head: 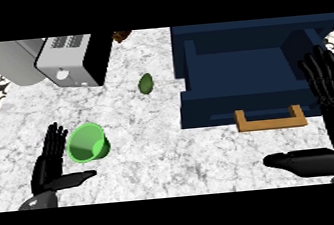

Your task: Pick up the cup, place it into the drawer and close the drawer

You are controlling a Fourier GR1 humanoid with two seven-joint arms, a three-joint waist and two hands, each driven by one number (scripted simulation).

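Nearest the view's lower edge, my left hand [54, 167] is open, fingers straight and pointing away from me, thumb out to the right. My right hand [332, 115] is likewise open at the far right, fingers straight, thumb pointing left; it holds nothing.

Green cup [89, 142]: standing upright on the marble counter [151, 151], just right of my left fingers [54, 144] and seemingly touching them. Its mouth faces up; its long axis is vertical. I see nothing inside it.

Dark blue drawer [253, 84]: pulled open at the right, its interior showing no contents. Its wooden handle [270, 119] faces me.

Small green avocado-like fruit [146, 83]: on the counter between cup and drawer, farther back. Grey toaster [70, 60]: far left.
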